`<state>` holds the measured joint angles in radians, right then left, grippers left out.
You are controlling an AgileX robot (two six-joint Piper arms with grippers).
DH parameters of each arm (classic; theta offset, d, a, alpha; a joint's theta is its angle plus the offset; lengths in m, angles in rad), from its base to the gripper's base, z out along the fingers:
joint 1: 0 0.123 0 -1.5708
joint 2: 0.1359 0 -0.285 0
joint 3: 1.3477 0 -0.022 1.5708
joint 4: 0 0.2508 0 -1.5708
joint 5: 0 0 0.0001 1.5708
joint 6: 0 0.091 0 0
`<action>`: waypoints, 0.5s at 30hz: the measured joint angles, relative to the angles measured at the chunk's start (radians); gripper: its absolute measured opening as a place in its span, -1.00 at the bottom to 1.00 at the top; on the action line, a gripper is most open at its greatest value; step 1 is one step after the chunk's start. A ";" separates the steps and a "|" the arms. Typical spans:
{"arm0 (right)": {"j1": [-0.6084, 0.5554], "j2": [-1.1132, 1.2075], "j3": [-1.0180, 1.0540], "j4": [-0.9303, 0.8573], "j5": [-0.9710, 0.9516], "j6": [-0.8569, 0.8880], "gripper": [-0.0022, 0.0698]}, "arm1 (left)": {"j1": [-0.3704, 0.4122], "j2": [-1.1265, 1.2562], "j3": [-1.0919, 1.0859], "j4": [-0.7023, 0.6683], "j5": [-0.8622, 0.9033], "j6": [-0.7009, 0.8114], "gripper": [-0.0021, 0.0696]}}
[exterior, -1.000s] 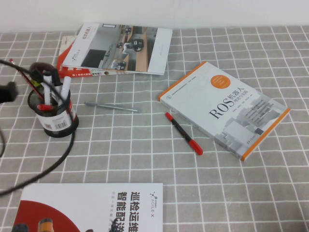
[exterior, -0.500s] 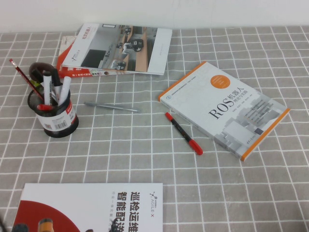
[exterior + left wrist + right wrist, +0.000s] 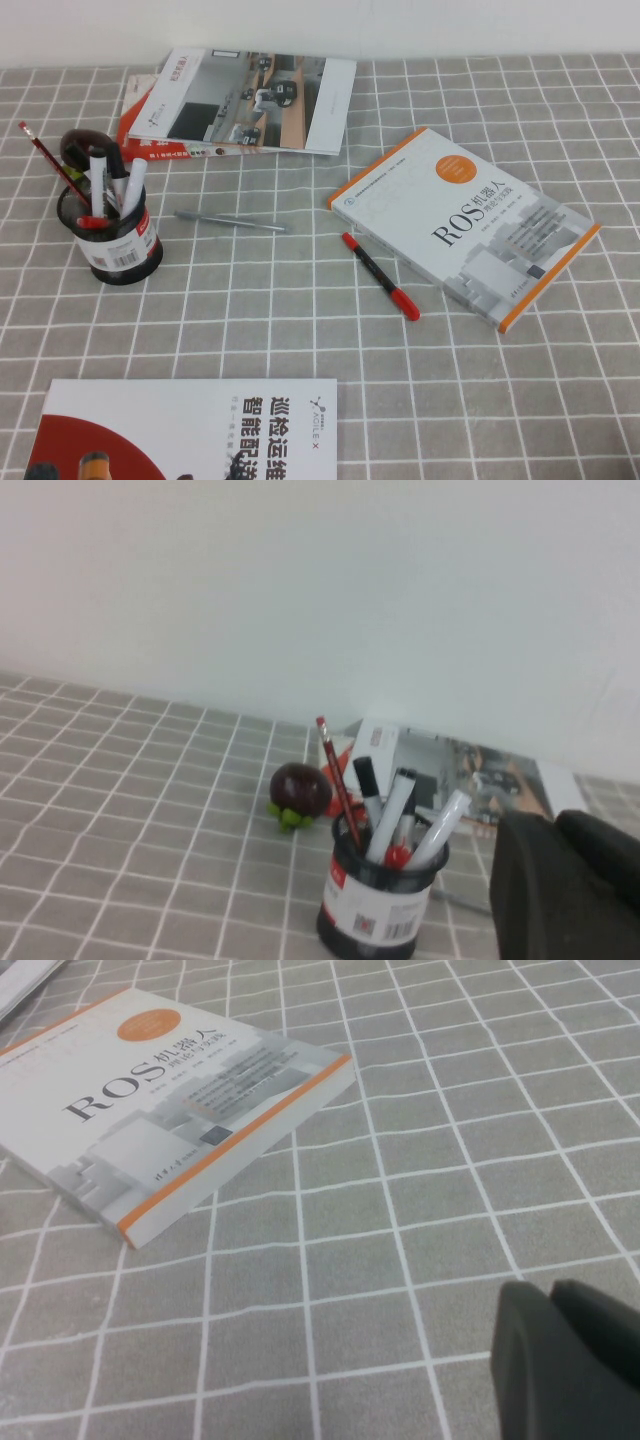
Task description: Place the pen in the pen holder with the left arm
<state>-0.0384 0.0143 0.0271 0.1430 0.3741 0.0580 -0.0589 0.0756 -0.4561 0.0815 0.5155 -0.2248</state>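
Left gripper (image 3: 565, 880) now withdrawn from pen holder (image 3: 118, 240), fingers together.

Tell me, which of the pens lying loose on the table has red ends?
The slim black pen beside the orange-edged ROS book; the other loose one, the thin grey pen, is plain.

Pen (image 3: 392, 815) upright in pen holder (image 3: 372, 912)

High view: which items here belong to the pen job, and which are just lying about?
Job: pen standing in pen holder; left gripper, shut, out of view.
Lying about: ROS book, red-ended pen, grey pen, magazines.
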 joint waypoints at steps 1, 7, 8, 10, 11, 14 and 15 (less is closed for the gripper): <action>0.000 0.000 0.000 0.000 0.000 0.000 -0.98 | 0.000 0.000 0.000 0.000 0.007 0.016 -0.94; 0.000 0.000 0.000 0.000 0.000 0.000 -0.98 | 0.000 0.000 0.011 -0.012 0.080 0.076 -0.94; 0.000 0.000 0.000 0.000 0.000 0.000 -0.98 | 0.000 -0.001 0.022 -0.014 0.078 0.087 -0.94; 0.000 0.000 0.000 0.000 0.000 0.000 -0.98 | 0.000 -0.001 0.066 -0.016 0.046 0.120 -0.94; 0.000 0.000 0.000 0.000 0.000 0.000 -0.98 | 0.000 -0.001 0.092 -0.016 0.017 0.135 -0.94; 0.000 0.000 0.000 0.000 0.000 0.000 -0.98 | 0.003 -0.001 0.194 -0.023 -0.124 0.154 -0.94; 0.000 0.000 0.000 0.000 0.000 0.000 -0.98 | 0.004 -0.001 0.231 -0.028 -0.174 0.156 -0.94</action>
<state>-0.0384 0.0143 0.0271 0.1430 0.3741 0.0580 -0.0545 0.0744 -0.2251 0.0539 0.3413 -0.0689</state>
